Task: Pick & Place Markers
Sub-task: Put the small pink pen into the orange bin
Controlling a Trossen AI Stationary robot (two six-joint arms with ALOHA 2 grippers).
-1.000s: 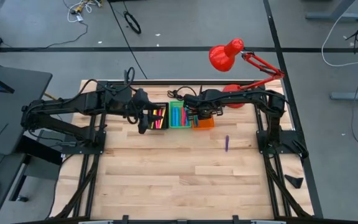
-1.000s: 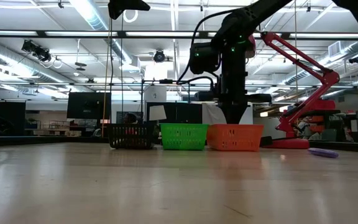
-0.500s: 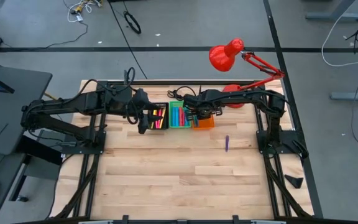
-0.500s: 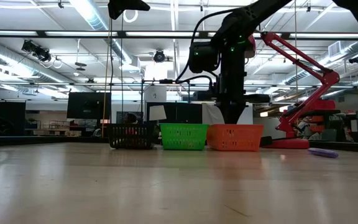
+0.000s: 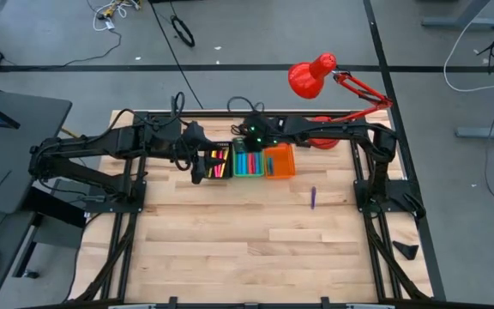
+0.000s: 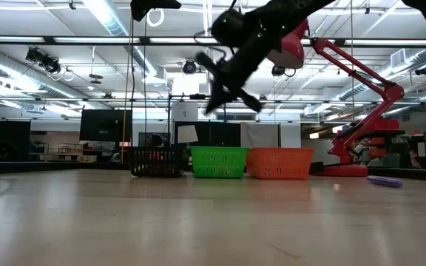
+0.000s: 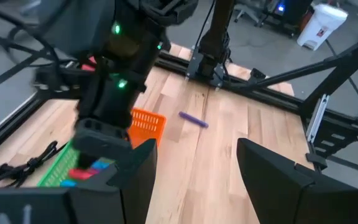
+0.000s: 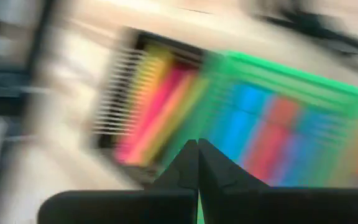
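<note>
Collision is my worry: my right end effector [image 5: 245,148], fingers pressed together and empty, hangs over the green bin [image 5: 247,161] close to my left end effector [image 5: 202,165], parted beside the black bin [image 5: 219,162], while the last purple marker [image 5: 313,198] lies well apart on the worktop [image 5: 247,240].

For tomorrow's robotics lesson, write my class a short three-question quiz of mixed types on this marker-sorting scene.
1. True or false: the purple marker lies inside the orange bin.
2. Which bin stands in the middle of the row? A black, B green, C orange.
3. Fill in: the right gripper has its fingers ____.

Key: 1 false, it lies on the table, apart from the bins. 2 B, the green bin. 3 shut.
</note>
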